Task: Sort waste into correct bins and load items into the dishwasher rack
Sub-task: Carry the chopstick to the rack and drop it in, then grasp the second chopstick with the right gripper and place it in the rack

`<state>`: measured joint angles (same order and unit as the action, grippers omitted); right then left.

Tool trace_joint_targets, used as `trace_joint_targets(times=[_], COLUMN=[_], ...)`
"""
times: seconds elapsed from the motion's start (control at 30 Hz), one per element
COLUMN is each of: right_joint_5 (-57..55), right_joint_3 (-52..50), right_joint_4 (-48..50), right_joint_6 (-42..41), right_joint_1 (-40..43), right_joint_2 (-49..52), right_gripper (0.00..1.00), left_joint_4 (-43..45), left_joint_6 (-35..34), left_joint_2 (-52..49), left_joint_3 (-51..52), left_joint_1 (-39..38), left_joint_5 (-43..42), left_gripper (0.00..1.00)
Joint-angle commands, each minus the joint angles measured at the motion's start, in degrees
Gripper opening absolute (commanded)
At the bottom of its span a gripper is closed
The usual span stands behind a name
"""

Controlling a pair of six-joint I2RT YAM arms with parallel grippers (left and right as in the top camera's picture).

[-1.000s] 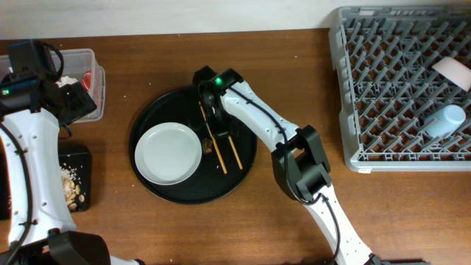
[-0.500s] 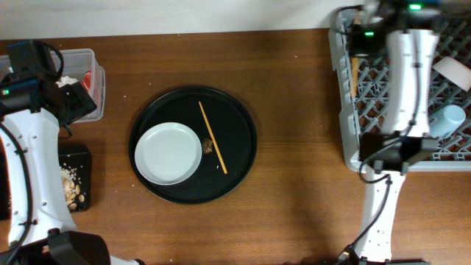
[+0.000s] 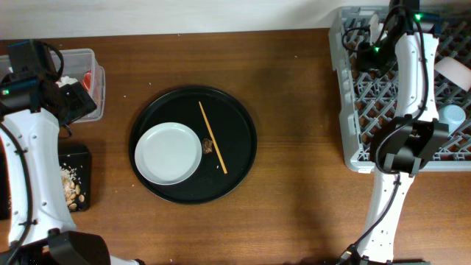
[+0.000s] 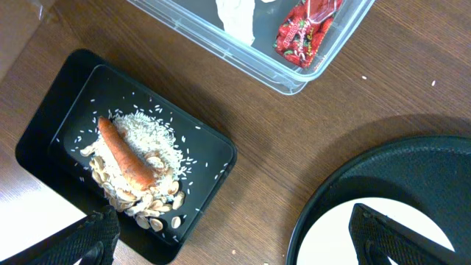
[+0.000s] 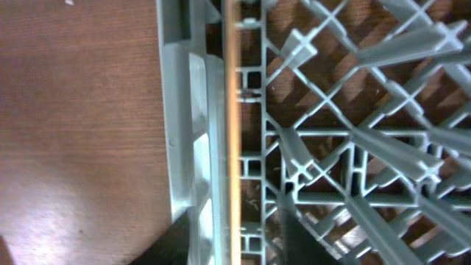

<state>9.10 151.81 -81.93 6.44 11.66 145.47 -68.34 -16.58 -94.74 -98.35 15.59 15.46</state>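
My right gripper (image 3: 366, 50) (image 5: 235, 246) hangs open over the far left corner of the grey dishwasher rack (image 3: 412, 96). One wooden chopstick (image 5: 234, 125) lies along the rack's left wall (image 5: 180, 147), between the parted fingers. The second chopstick (image 3: 212, 147) lies on the round black tray beside the white plate (image 3: 168, 153) and a small dark brown bit (image 3: 208, 146). The light-blue cup (image 3: 450, 114) sits in the rack. My left gripper (image 3: 72, 101) (image 4: 239, 235) is open and empty above the black bin (image 4: 213, 147), which holds the carrot (image 4: 125, 156) and rice.
The clear tub (image 4: 294, 81) at the far left holds white tissue (image 4: 237, 18) and a red wrapper (image 4: 305, 26). The large round black tray (image 3: 243, 136) sits mid-table. A white object (image 3: 450, 70) lies at the rack's right edge.
My right arm carried one chopstick from the round tray to the rack, and it now lies along the rack's left wall. The left arm has not moved.
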Motion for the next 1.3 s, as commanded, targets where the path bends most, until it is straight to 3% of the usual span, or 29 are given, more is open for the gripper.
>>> trace_joint_targets(times=[0.0, 0.13, 0.27, 0.47, 0.6, 0.8, 0.97, 1.0, 1.07, 1.27], right_joint_5=[-0.26, 5.25, 11.28, -3.41, -4.48, -4.50, -5.31, -5.38, -8.61, -17.22], right_joint_3=[1.27, 9.77, 17.05, 9.70, -4.15, -20.85, -25.24, -25.73, -25.81, -25.11], right_joint_4=[-1.64, -9.73, -15.41, -10.01, 3.98, 20.11, 22.86, 22.86, 22.62, 19.74], right_joint_6=[-2.45, -8.70, -11.45, -20.76, -23.96, -26.53, -26.93, -26.95, -28.44, -28.41], right_joint_1=[-1.36, -4.44, -14.16, -35.80, -45.81, -49.90, -49.96, -50.10, -50.66, -52.85], right_joint_2=[-1.09, -1.55, -1.55, 0.44, 0.44, 0.44, 0.48, 0.52, 0.52, 0.50], right_gripper=[0.64, 0.64, 0.63, 0.64, 0.49, 0.43, 0.41, 0.32, 0.26, 0.26], left_joint_4=[-0.09, -0.09, -0.09, -0.09, -0.07, -0.09, -0.09, -0.09, -0.09, -0.07], left_joint_6=[-0.55, -0.55, -0.55, -0.55, -0.55, -0.55, -0.55, -0.55, -0.52, -0.55], left_joint_2=[-0.07, -0.07, -0.07, -0.07, -0.07, -0.07, -0.07, -0.07, -0.07, -0.07], left_joint_3=[0.39, 0.39, 0.39, 0.39, 0.39, 0.39, 0.39, 0.39, 0.39, 0.39], left_joint_1=[-0.07, -0.07, -0.07, -0.07, -0.07, -0.07, -0.07, -0.07, -0.07, -0.07], left_joint_5=[0.42, 0.44, 0.42, 0.42, 0.42, 0.42, 0.42, 0.44, 0.44, 0.42], left_gripper=[0.99, 0.99, 0.99, 0.99, 0.99, 0.99, 0.99, 0.99, 0.99, 0.99])
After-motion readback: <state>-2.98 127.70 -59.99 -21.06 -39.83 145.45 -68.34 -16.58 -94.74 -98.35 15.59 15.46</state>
